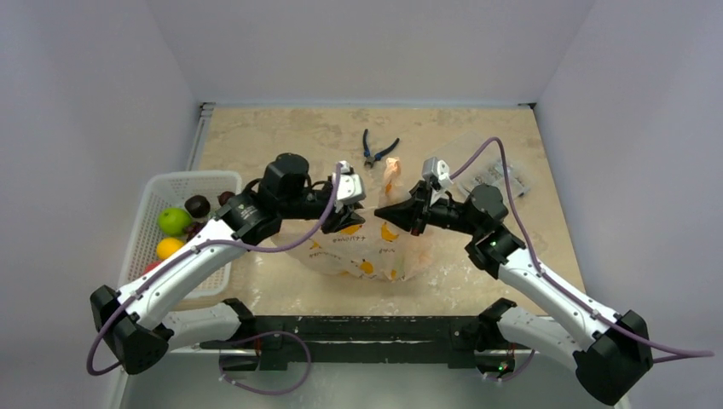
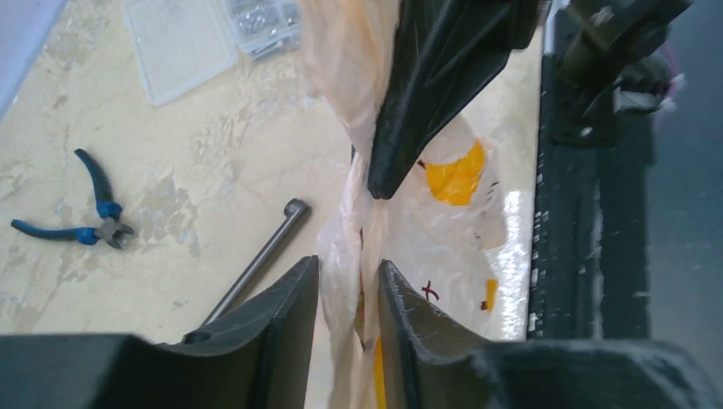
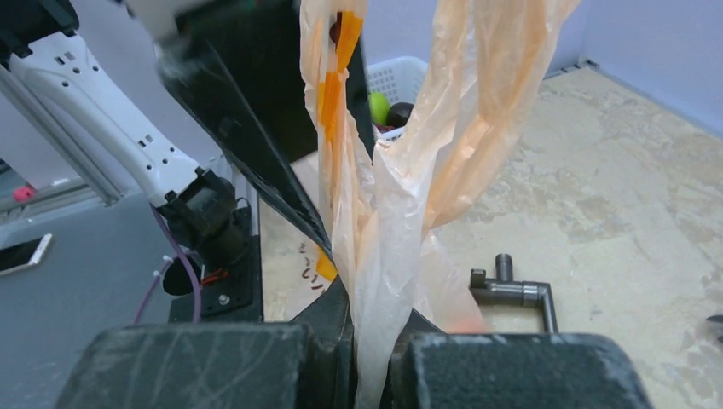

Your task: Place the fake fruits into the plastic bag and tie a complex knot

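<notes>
The plastic bag (image 1: 375, 256) lies at mid-table, pale peach with yellow marks, its handle strands pulled up and twisted. My right gripper (image 3: 371, 328) is shut on a bunched strand (image 3: 384, 256); in the left wrist view its black fingertip (image 2: 379, 183) pinches the same strand. My left gripper (image 2: 348, 268) is nearly shut and closing, with the twisted strand (image 2: 362, 230) running between its fingers. From above, both grippers (image 1: 365, 209) (image 1: 381, 210) meet tip to tip over the bag, and one handle end (image 1: 392, 175) sticks up. The fingers hide any knot. Fake fruits, green (image 1: 174, 221), orange (image 1: 169, 247) and dark (image 1: 198, 205), lie in the basket.
A white mesh basket (image 1: 183, 181) stands at the left edge. Blue-handled pliers (image 1: 375, 153) lie behind the bag, and a clear plastic box (image 1: 499, 175) sits at the back right. A bent metal rod (image 3: 520, 291) lies beside the bag. The black base rail (image 1: 358, 328) runs along the near edge.
</notes>
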`<action>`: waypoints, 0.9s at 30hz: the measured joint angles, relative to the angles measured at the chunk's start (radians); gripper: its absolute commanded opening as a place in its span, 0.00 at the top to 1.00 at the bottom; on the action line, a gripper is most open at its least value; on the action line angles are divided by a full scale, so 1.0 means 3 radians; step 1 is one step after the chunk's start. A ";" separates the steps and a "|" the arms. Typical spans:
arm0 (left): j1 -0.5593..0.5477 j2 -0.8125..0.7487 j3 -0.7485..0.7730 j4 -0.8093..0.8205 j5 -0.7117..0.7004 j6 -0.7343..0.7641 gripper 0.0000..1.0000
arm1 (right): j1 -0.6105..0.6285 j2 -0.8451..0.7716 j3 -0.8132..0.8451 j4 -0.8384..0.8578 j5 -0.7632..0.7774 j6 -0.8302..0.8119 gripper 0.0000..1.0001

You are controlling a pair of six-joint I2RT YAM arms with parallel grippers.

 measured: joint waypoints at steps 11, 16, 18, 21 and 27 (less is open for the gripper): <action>-0.0638 0.0116 -0.0749 0.0954 -0.0904 0.0633 1.00 | -0.0085 0.0089 -0.0224 0.0251 0.0412 0.1151 1.00; -0.0818 0.0144 -0.0886 0.1227 -0.1197 0.0888 1.00 | -0.0109 0.0160 -0.0308 0.0281 0.0621 0.1667 1.00; -0.0888 0.0186 -0.0921 0.1298 -0.1316 0.0998 1.00 | -0.0113 0.0209 -0.0315 0.0282 0.0666 0.1816 1.00; -0.0974 0.0243 -0.0933 0.1315 -0.1464 0.1115 1.00 | -0.0118 0.0280 -0.0326 0.0287 0.0674 0.1933 1.00; -0.1054 0.0304 -0.0898 0.1158 -0.1455 0.1114 1.00 | -0.0149 0.0328 -0.0347 0.0413 0.0754 0.2029 0.56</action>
